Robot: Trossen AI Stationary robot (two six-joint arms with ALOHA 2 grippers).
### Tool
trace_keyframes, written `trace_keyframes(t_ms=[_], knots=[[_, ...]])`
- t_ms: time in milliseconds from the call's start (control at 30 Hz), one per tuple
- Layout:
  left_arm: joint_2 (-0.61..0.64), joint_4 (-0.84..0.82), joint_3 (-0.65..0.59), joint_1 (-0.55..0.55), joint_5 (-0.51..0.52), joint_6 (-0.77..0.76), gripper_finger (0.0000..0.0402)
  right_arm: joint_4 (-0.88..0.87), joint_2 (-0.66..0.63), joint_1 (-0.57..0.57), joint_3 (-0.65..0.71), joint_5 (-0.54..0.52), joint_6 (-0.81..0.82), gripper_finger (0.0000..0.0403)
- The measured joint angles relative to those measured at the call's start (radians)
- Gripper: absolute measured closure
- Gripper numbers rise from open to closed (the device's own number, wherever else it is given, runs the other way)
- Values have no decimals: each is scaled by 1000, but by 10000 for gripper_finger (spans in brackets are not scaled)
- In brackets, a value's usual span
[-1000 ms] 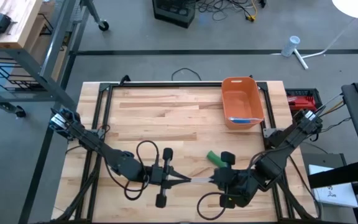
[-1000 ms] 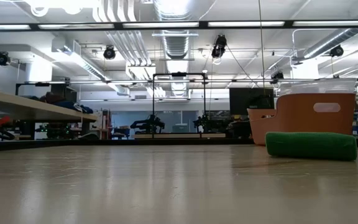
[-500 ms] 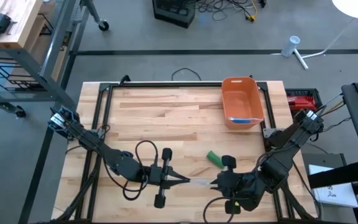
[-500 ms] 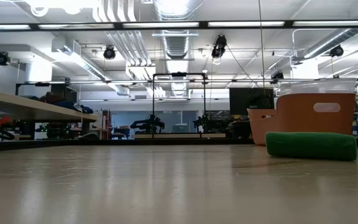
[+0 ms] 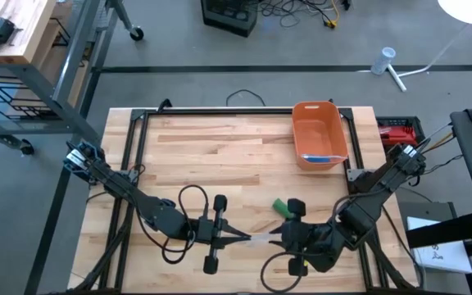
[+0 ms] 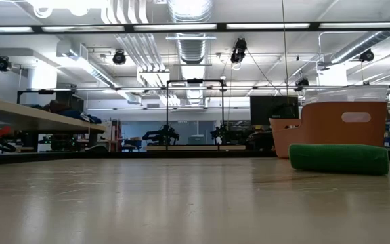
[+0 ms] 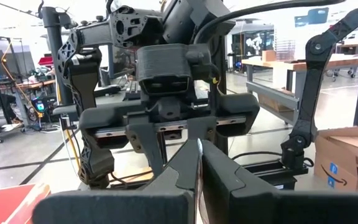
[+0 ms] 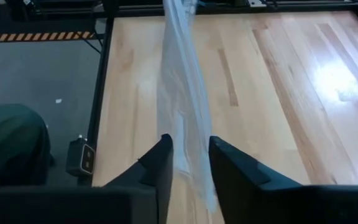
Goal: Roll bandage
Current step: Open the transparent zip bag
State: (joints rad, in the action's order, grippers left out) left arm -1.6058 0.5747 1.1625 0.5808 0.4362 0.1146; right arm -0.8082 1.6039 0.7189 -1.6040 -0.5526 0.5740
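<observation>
A thin translucent white strip (image 5: 260,238) spans the short gap between my two grippers near the table's front edge. My left gripper (image 5: 244,238) is shut on its left end, and my right gripper (image 5: 279,238) is part open around its right end. In the right wrist view the strip (image 8: 180,93) runs away from the fingers, twisted and crumpled. A green bandage roll (image 5: 279,207) lies on its side on the table just beyond my right gripper, and it also shows in the low view (image 6: 338,158). My left gripper pinches the strip's left end (image 7: 197,155) between its two fingers, which come level from the table's left. The strip is clear of the table. My right gripper's two fingers stand apart at the strip's right end (image 8: 188,146), coming from the table's right. The strip runs on from the fingers as a twisted band.
An orange bin (image 5: 319,135) stands at the back right and also shows in the low view (image 6: 330,129). Black cables loop around both arms near the front edge. Bare wooden tabletop (image 5: 211,156) lies in the middle and back.
My right gripper has drawn back a little toward the table's near right corner and then come back toward my left gripper. The strip stays held by my left gripper only. The green roll has not moved.
</observation>
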Motion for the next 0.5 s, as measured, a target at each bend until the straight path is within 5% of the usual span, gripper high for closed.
trace_keyframes(t_ms=[267,500], knots=[[0,0,0,0,0,0,401,-20,8,-2,1,32,-9,353],[0,-3,0,1,-1,0,401,-24,-9,3,1,29,-8,333]])
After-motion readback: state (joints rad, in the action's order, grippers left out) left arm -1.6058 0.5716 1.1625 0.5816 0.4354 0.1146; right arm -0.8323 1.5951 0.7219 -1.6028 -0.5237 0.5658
